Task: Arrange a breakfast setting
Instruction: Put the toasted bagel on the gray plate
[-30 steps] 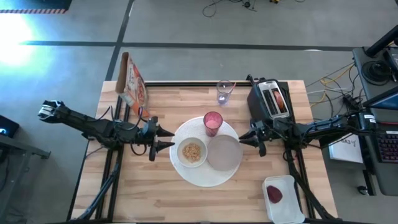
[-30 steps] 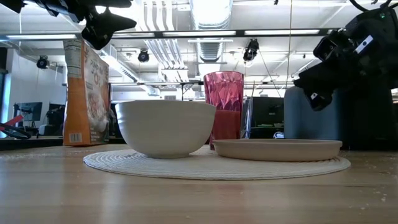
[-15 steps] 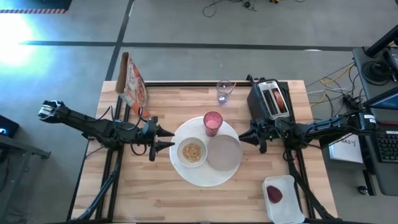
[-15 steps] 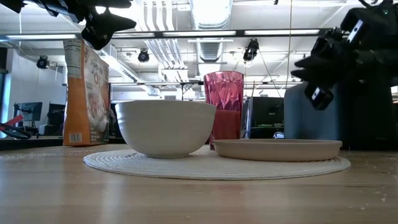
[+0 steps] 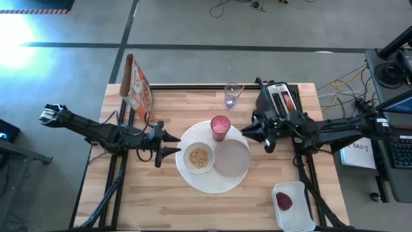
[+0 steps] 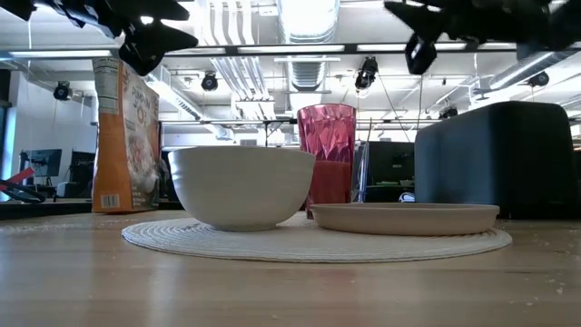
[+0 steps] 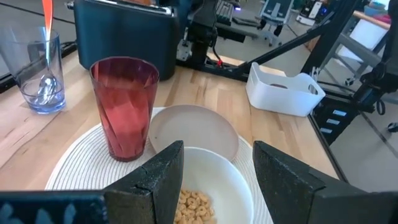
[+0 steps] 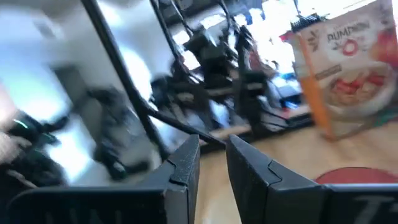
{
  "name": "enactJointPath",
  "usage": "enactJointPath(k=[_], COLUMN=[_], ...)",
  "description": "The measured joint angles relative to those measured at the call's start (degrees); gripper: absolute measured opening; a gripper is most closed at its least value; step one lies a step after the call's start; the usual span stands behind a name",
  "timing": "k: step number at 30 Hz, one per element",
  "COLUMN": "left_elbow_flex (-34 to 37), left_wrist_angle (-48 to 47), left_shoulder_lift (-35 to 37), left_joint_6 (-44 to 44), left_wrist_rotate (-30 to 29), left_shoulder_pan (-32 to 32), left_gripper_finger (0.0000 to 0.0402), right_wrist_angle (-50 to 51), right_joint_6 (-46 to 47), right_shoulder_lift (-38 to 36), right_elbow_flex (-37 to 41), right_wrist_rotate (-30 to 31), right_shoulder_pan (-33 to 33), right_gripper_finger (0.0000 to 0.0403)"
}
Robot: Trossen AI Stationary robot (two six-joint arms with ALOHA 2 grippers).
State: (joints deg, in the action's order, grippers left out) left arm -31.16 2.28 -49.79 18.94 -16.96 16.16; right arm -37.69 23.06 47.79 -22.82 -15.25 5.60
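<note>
The big round white placemat (image 5: 193,177) lies mid-table. On it rest the small white bowl (image 5: 199,156) with cereal, the small pale plate (image 5: 232,158) and the pink cup (image 5: 220,127). A metal spoon (image 7: 43,87) stands in the clear glass (image 5: 232,95). The dark-red fruit (image 5: 284,202) lies in the white tray (image 5: 302,216). My left gripper (image 5: 175,144) hovers open just left of the bowl, above it (image 7: 217,152). My right gripper (image 5: 243,132) is raised high right of the cup, fingers a narrow gap apart (image 8: 212,146), nothing between them.
A black toaster (image 5: 280,102) stands at the far right, with something orange-brown in one slot (image 5: 291,103). A cereal box (image 5: 136,87) stands at the far left. Bare wood shows along the near edge and at the near left.
My right gripper has risen well clear of the small plate and tipped its fingers upward, drifting a little toward the far left, toward the cup. The dishes have stayed where they were.
</note>
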Motion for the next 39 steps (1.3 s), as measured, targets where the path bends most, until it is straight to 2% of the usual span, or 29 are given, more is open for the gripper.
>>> enactJointPath(k=[2,6,8,10,12,17,21,24,27,32,39], left_elbow_flex=[0.00,0.00,0.00,0.00,0.00,0.00,0.02,0.02,0.02,0.02,0.07], left_wrist_angle=[-0.31,-0.30,-0.48,-0.91,-1.07,-1.47,-2.27,-2.20,-2.28,-2.68,-3.74], left_shoulder_lift=[-0.26,-0.34,-0.14,0.01,0.01,-0.16,-0.25,-0.19,-0.15,-0.04,0.05], left_joint_6=[0.00,-0.39,-0.50,-0.49,-0.48,-0.48,-1.35,-2.85,-3.69,-3.63,-3.50], left_wrist_rotate=[0.06,1.54,1.94,2.02,2.03,2.09,2.11,2.13,2.30,4.16,4.56], left_shoulder_pan=[0.00,0.00,0.00,0.02,0.02,0.02,0.02,0.00,-0.02,-0.02,-0.02], left_gripper_finger=[0.0176,0.0176,0.0176,0.0176,0.0176,0.0176,0.0176,0.0176,0.0176,0.0176,0.0176], right_wrist_angle=[11.50,46.08,62.23,75.73,87.54,113.02,123.28,125.28,125.24,125.97,126.37], right_joint_6=[-1.42,0.13,1.65,6.23,11.92,28.46,39.50,45.83,47.59,46.34,41.09], right_shoulder_lift=[0.00,0.20,0.79,1.21,1.51,1.77,1.70,2.35,3.93,6.82,7.80], right_elbow_flex=[-5.08,-17.52,-24.06,-30.32,-36.09,-45.40,-46.96,-45.94,-44.48,-43.18,-43.44], right_wrist_rotate=[6.56,29.74,39.28,47.12,51.70,52.24,50.12,48.08,47.81,47.87,48.20], right_shoulder_pan=[-0.01,0.07,0.03,0.03,0.07,0.03,0.05,0.05,0.05,1.86,8.66], right_gripper_finger=[0.0073,0.0075,0.0075,0.0076,0.0079,0.0104,0.0136,0.0156,0.0165,0.0164,0.0160])
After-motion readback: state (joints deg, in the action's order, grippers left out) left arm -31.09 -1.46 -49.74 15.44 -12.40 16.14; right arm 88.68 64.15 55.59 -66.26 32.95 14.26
